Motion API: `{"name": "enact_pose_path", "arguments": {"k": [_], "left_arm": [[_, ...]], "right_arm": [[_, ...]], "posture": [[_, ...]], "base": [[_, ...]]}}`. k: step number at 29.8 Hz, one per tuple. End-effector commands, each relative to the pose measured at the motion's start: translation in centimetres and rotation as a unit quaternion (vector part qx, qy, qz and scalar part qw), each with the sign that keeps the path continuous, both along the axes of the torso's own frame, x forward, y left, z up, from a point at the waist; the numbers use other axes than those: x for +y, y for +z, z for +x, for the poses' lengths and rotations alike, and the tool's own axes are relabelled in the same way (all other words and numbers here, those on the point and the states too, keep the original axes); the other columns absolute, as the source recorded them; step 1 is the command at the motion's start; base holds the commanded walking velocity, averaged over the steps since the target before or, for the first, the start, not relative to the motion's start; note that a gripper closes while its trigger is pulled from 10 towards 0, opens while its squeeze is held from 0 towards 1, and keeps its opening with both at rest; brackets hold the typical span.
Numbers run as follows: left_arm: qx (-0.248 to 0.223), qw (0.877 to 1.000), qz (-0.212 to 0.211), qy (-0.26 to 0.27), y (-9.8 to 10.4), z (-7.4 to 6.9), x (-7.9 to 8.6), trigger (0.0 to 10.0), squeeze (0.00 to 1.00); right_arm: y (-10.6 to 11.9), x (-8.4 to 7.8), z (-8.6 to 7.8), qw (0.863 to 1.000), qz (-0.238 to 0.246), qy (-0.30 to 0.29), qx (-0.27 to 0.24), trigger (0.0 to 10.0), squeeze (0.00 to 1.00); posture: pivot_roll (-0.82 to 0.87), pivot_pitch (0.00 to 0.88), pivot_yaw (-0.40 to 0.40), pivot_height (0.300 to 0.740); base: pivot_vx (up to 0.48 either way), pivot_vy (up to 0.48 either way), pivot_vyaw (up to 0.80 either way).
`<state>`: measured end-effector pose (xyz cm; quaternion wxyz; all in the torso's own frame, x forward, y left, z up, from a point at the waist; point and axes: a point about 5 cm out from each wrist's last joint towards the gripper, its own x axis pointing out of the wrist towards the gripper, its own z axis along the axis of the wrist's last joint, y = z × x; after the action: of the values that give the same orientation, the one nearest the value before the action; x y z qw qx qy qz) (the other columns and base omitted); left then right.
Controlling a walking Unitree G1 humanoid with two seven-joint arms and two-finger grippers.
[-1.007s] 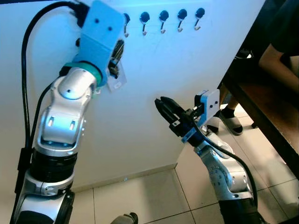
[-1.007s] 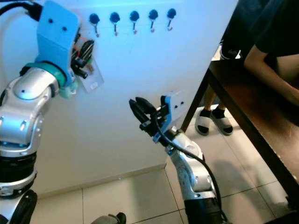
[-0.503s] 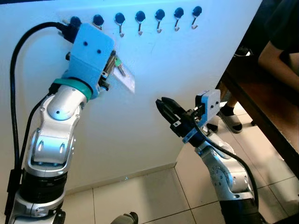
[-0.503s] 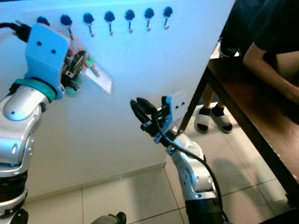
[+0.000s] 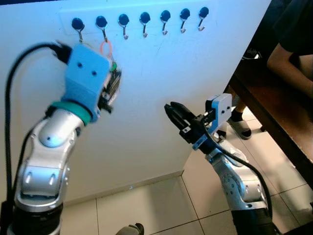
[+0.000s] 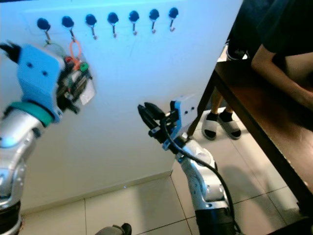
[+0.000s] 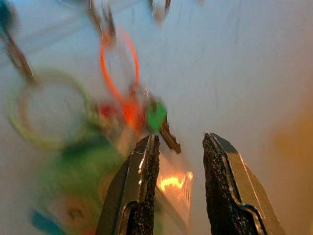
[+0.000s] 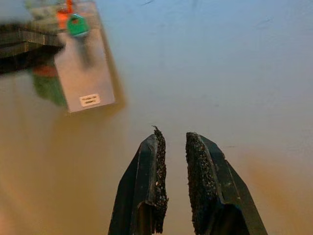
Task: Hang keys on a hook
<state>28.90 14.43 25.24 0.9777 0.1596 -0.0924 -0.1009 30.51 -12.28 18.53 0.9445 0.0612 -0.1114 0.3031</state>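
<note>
Seven black round-headed hooks (image 5: 123, 20) with small metal prongs sit in one row on the smooth white wall (image 5: 161, 73). The keys (image 6: 77, 81), with an orange loop (image 5: 105, 48), a green cap and a flat clear tag, hang from the second hook from the left. The left gripper (image 7: 178, 186) sits just before them, its rough black fingers spread and holding nothing. The right gripper (image 8: 172, 182) points at the wall lower down, its fingers a narrow gap apart.
</note>
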Motion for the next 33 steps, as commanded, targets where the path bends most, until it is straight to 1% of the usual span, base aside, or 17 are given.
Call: {"name": "enact_pose_path", "arguments": {"k": [1, 3, 5, 6, 7, 8, 10, 13, 16, 18, 20, 22, 25, 26, 28, 33], "left_arm": [[0.018, 1.0, 0.003, 0.009, -1.0, 0.3, 0.0, 10.0, 0.0], [0.024, 0.999, -0.015, 0.03, -1.7, 1.0, 0.0, 10.0, 0.0], [0.024, 0.999, -0.015, 0.03, -1.7, 1.0, 0.0, 10.0, 0.0], [0.024, 0.998, -0.02, 0.047, -1.8, 1.3, 0.3, 10.0, 0.0], [0.024, 0.998, -0.02, 0.047, -1.8, 1.3, 0.3, 10.0, 0.0], [0.025, 0.997, -0.024, 0.064, -2.0, 1.6, 0.7, 10.0, 0.0], [0.025, 0.997, -0.028, 0.073, -2.3, 1.7, 1.0, 10.0, 0.0], [0.022, 0.997, -0.033, 0.07, -2.3, 1.4, 1.1, 10.0, 0.0], [0.009, 0.996, -0.031, 0.083, -1.9, 1.0, 1.4, 10.0, 0.0], [0.009, 0.996, -0.031, 0.083, -1.9, 1.0, 1.4, 10.0, 0.0], [-0.002, 0.995, -0.019, 0.094, -1.8, 0.6, 1.7, 10.0, 0.0], [-0.002, 0.995, -0.019, 0.094, -1.8, 0.6, 1.7, 10.0, 0.0], [-0.01, 0.995, -0.011, 0.101, -2.1, 0.3, 1.8, 10.0, 0.0], [-0.01, 0.995, -0.011, 0.101, -2.1, 0.3, 1.8, 10.0, 0.0], [0.007, 0.995, 0.0, 0.101, -3.2, 0.3, 1.8, 10.0, 0.0], [0.025, 0.995, 0.007, 0.099, -4.0, 0.1, 1.9, 10.0, 0.0]], "right_arm": [[1.0, -0.9, 0.2, 0.999, 0.0, -0.03, -0.022, 10.0, 0.0], [1.6, -3.0, 0.4, 0.995, -0.004, -0.092, -0.031, 10.0, 0.0], [1.6, -3.0, 0.4, 0.995, -0.004, -0.092, -0.031, 10.0, 0.0], [1.7, -3.6, 0.3, 0.994, -0.01, -0.107, -0.034, 10.0, 0.0], [1.7, -3.6, 0.3, 0.994, -0.01, -0.107, -0.034, 10.0, 0.0], [1.7, -3.7, 0.3, 0.993, -0.019, -0.108, -0.039, 10.0, 0.0], [2.2, -3.0, 0.3, 0.994, -0.022, -0.094, -0.051, 10.0, 0.0], [2.4, -2.5, 0.3, 0.995, -0.019, -0.082, -0.055, 10.0, 0.0], [2.3, -2.4, 0.3, 0.996, -0.018, -0.076, -0.05, 10.0, 0.0], [2.3, -2.4, 0.3, 0.996, -0.018, -0.076, -0.05, 10.0, 0.0], [1.6, -2.5, 0.4, 0.996, -0.016, -0.08, -0.036, 10.0, 0.0], [1.6, -2.5, 0.4, 0.996, -0.016, -0.08, -0.036, 10.0, 0.0], [0.2, -2.5, 0.1, 0.996, -0.016, -0.09, -0.011, 10.0, 0.0], [0.2, -2.5, 0.1, 0.996, -0.016, -0.09, -0.011, 10.0, 0.0], [-0.6, -2.3, -0.1, 0.994, -0.037, -0.098, -0.003, 10.0, 0.0], [-0.9, -2.4, -0.1, 0.993, -0.043, -0.109, -0.002, 10.0, 0.0]], "posture": [[0.1, 0.0, 0.067, 0.74], [0.07, 0.0, 0.073, 0.74], [0.07, 0.0, 0.073, 0.74], [0.07, 0.0, 0.077, 0.74], [0.07, 0.0, 0.077, 0.74], [0.07, 0.0, 0.08, 0.74], [0.06, 0.0, 0.076, 0.74], [0.06, 0.0, 0.07, 0.74], [0.07, 0.0, 0.064, 0.74], [0.07, 0.0, 0.064, 0.74], [0.07, 0.0, 0.065, 0.74], [0.07, 0.0, 0.065, 0.74], [0.07, 0.0, 0.068, 0.74], [0.07, 0.0, 0.068, 0.74], [0.06, 0.0, 0.069, 0.74], [0.06, 0.0, 0.069, 0.74]], "base": [[0.0, 0.0, 0.0], [0.0, 0.0, 0.0], [0.0, 0.0, 0.0], [0.0, 0.0, 0.0], [0.0, 0.0, 0.0], [0.0, 0.0, 0.0], [0.0, 0.0, 0.0], [0.0, 0.0, 0.0], [0.0, 0.0, 0.0], [0.0, 0.0, 0.0], [0.0, 0.0, 0.0], [0.0, 0.0, 0.0], [0.0, 0.0, 0.0], [0.0, 0.0, 0.0], [0.0, 0.0, 0.0], [0.0, 0.0, 0.0]]}}
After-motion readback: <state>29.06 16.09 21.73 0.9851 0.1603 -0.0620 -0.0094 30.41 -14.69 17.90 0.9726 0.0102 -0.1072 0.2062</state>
